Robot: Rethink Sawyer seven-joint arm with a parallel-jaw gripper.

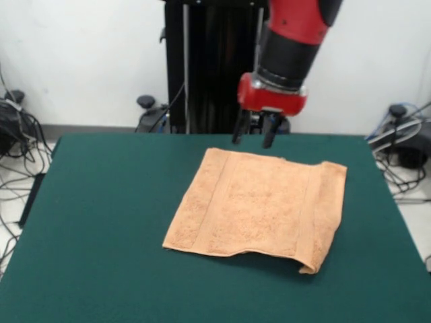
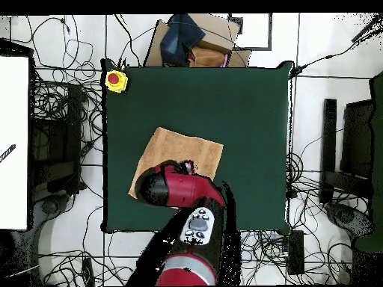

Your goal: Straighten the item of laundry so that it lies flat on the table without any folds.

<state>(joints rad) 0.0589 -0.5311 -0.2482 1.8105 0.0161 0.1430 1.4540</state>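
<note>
The item of laundry (image 1: pixel 259 205), a peach-orange towel, lies spread near the middle of the green table (image 1: pixel 101 222). A strip along its right edge (image 1: pixel 328 215) is folded over, and the near right corner lifts slightly. My gripper (image 1: pixel 252 141) hangs just above the towel's far edge, open with nothing between its fingers (image 1: pixel 237 134). In the overhead view the towel (image 2: pixel 187 148) is partly covered by the red arm (image 2: pixel 176 188), which also hides the gripper, and the table (image 2: pixel 239 105) shows broad green around it.
A yellow box with a red button (image 2: pixel 115 81) sits on one table corner. A cardboard box with dark cloth (image 2: pixel 193 41) stands just beyond the table edge. Cables (image 2: pixel 60 112) cover the floor on both sides.
</note>
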